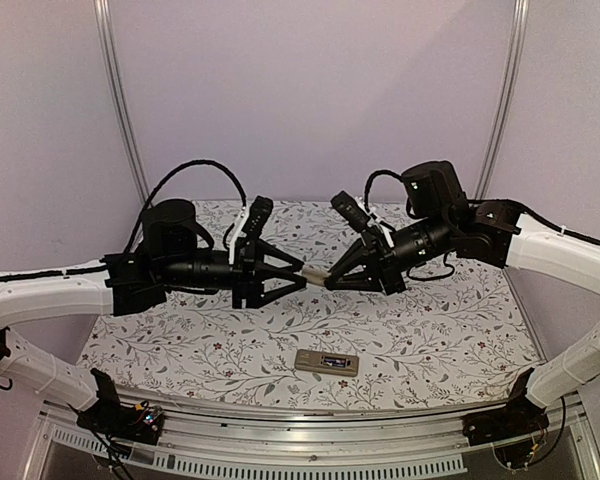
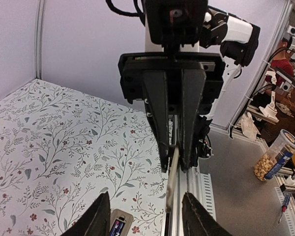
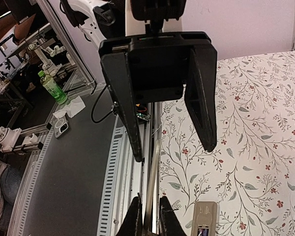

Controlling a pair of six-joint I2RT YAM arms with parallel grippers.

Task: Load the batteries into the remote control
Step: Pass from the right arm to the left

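The remote control [image 1: 326, 362] lies back-up on the flowered cloth near the front edge, its recess open with a dark battery [image 2: 117, 227] inside; how many batteries are in it I cannot tell. Above the table my right gripper [image 1: 327, 279] is shut on a thin flat tan cover piece [image 3: 154, 182], seen edge-on. My left gripper [image 1: 302, 275] faces it tip to tip, its fingers [image 2: 96, 219] standing open on either side of the cover's free end [image 2: 173, 177] without touching it. In the right wrist view the remote control [image 3: 204, 219] lies to the right of the right gripper [image 3: 150, 221].
The flowered cloth [image 1: 450, 330] covers the table, with a metal rail [image 1: 310, 440] along its near edge. Both arms cross the middle of the table. Beyond the table edge stand a jar [image 2: 275, 157] and a green bottle [image 3: 51, 87].
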